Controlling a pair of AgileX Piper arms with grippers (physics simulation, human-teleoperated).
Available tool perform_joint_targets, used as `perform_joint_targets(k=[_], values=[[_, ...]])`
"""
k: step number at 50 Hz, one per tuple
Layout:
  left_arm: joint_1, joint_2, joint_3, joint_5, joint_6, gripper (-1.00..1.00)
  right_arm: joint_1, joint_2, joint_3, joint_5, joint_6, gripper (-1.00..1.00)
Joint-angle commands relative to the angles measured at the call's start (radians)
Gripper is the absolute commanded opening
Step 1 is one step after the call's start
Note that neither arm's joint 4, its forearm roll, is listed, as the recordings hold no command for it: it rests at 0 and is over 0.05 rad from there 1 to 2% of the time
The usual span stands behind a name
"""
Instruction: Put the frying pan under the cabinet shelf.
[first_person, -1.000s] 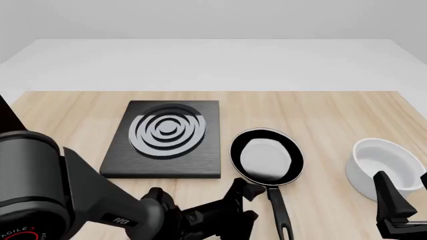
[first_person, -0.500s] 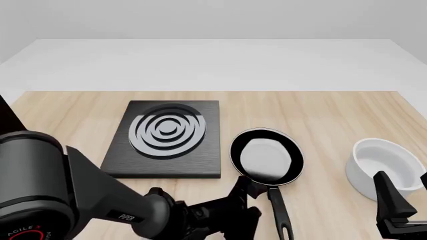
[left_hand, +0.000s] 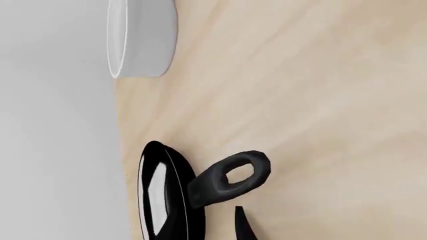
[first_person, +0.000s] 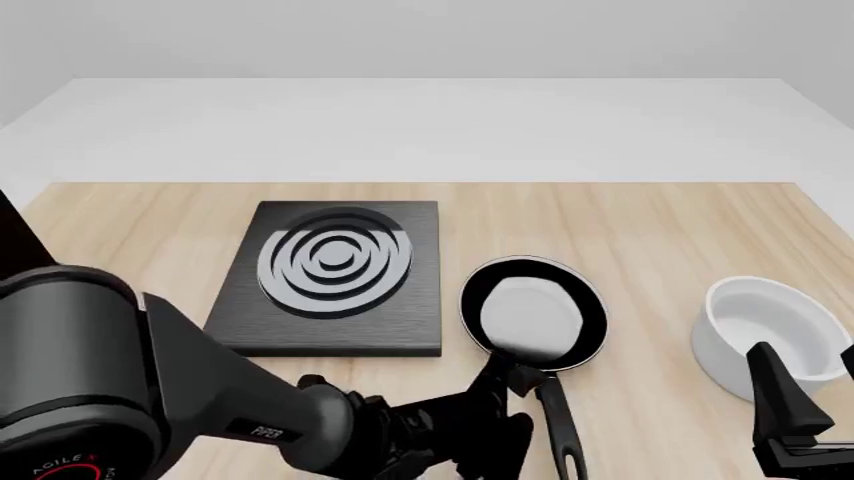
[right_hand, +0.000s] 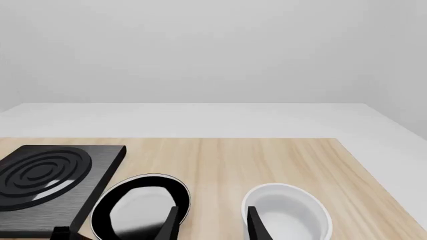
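Note:
The frying pan (first_person: 534, 312) sits on the wooden table right of the stove plate, its long handle (first_person: 559, 420) pointing toward me. In the left wrist view the pan (left_hand: 162, 195) is seen edge-on, with the handle's loop (left_hand: 237, 175) beside it. My left gripper (first_person: 514, 405) is open, low over the table just left of the handle near the pan's rim. Both fingertips show. My right gripper (first_person: 801, 415) is open and empty in front of the white bowl. The cabinet shelf shows only as a dark sliver (first_person: 8, 228) at the far left.
A flat black stove plate (first_person: 334, 275) with grey rings lies left of the pan. A white bowl (first_person: 767, 335) stands at the right, also in the right wrist view (right_hand: 287, 212). The table's far edge meets a white surface (first_person: 427, 130).
My left arm has reached further right, bringing its gripper closer to the pan's handle. The pan, the bowl and the right arm have not moved.

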Motion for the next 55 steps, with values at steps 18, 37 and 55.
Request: perform_joint_targets(k=[18, 37, 55], values=[[-0.08, 0.354, -0.152, -0.02, -0.001, 1.0, 0.0, 0.0, 0.0, 0.0, 0.0, 1.0], [-0.087, 0.424, -0.213, -0.019, -0.026, 1.0, 0.0, 0.0, 0.0, 0.0, 0.0, 1.0], [-0.111, 0.469, -0.261, -0.004, -0.054, 1.0, 0.0, 0.0, 0.0, 0.0, 0.0, 1.0]])
